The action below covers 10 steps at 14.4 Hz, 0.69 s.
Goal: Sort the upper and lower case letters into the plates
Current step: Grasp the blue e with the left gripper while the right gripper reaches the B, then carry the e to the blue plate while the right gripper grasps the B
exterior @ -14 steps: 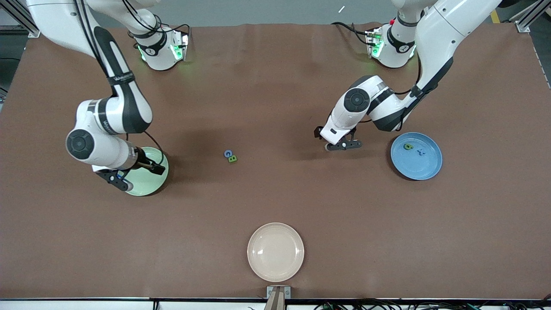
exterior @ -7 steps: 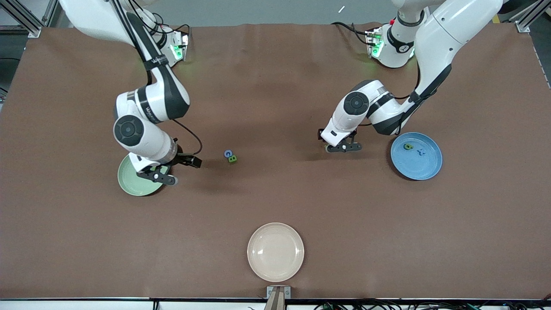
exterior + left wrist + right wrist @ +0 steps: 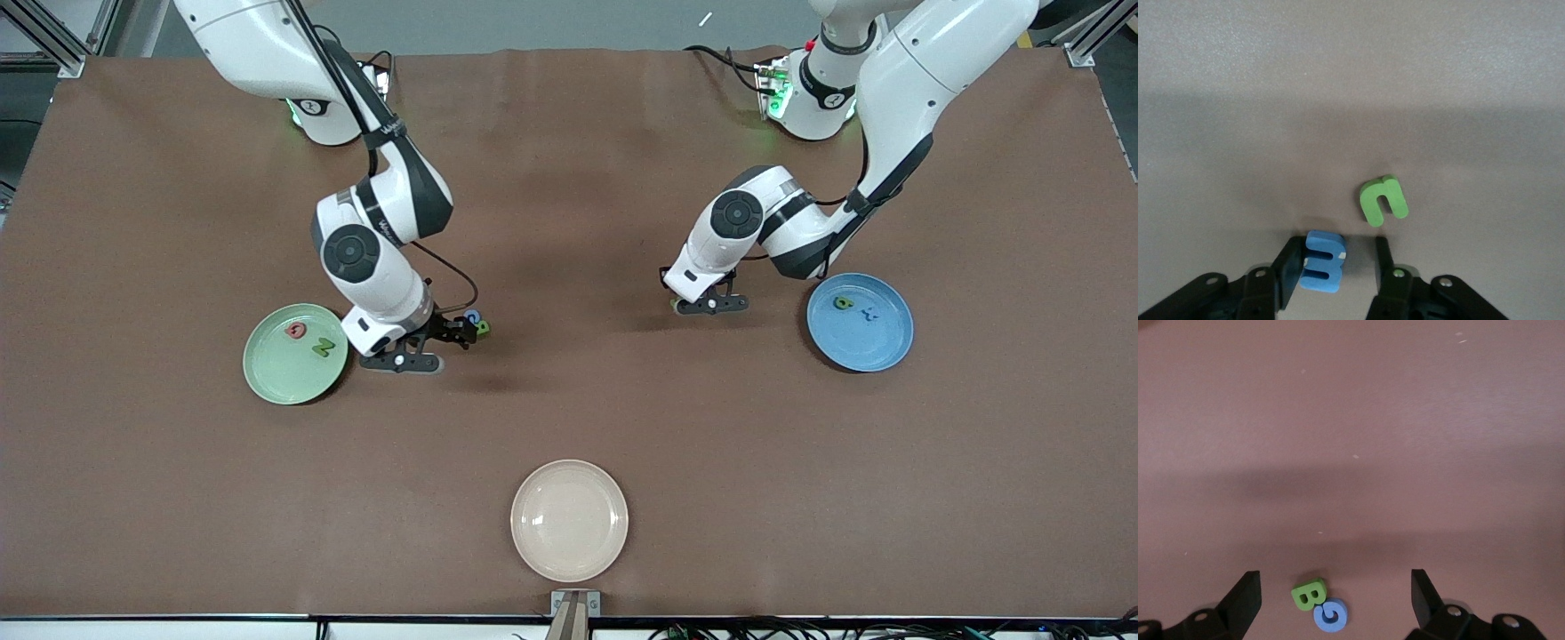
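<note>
Two touching letters, green B [image 3: 1309, 594] nearer camera.

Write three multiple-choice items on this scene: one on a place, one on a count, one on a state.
1. Where do the green B and blue G lie?
A. In the cream plate
B. On the table under the right gripper
C. In the sky blue plate
2. How many letters are in the mint green plate?
A. None
B. Two
C. Four
3. The right gripper is:
A. Open
B. Shut on a letter
C. Shut, empty

B: the green B and blue G touch on bare table.
B: the mint green plate holds one red letter and one green letter.
A: the right gripper has its fingers wide apart.
</note>
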Tool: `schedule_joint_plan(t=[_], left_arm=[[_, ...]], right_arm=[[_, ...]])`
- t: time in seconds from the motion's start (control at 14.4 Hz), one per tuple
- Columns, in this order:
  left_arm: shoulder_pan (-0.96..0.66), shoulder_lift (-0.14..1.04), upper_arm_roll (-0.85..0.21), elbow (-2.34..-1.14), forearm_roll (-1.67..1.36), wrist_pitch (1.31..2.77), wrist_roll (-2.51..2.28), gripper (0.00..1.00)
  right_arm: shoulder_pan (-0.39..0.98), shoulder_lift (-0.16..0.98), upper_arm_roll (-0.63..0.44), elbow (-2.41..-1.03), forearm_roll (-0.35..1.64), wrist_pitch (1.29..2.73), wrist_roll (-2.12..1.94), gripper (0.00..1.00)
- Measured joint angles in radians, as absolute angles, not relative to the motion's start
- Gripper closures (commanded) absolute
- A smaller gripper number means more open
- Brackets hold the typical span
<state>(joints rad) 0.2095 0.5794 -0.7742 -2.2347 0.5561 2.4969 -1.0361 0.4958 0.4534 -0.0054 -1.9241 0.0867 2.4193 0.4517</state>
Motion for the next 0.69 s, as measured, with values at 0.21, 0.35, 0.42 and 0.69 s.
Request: schedule_joint_plan(t=[0.21, 0.35, 0.42, 0.69], left_arm=[[0.211, 0.575, -0.776, -2.235, 0.560, 2.497, -1.037, 0.80], [0.213, 0.574, -0.774, -2.235, 0.561, 2.497, -1.040, 0.88], [0.214, 0.574, -0.774, -2.235, 0.561, 2.497, -1.052, 0.90], [0.237, 0.563, -0.761, -2.231, 0.571, 2.497, -1.078, 0.92]], right_arm=[[0.530, 0.472, -0.005, -1.925, 0.085, 2.420, 0.389, 0.08], [0.558, 0.493, -0.005, -1.930, 0.083, 2.432, 0.380, 0.08], [0.575, 0.508, -0.005, -1.933, 0.082, 2.445, 0.380, 0.08], [0.621, 0.544, -0.006, -1.973, 0.082, 2.519, 0.382, 0.08]])
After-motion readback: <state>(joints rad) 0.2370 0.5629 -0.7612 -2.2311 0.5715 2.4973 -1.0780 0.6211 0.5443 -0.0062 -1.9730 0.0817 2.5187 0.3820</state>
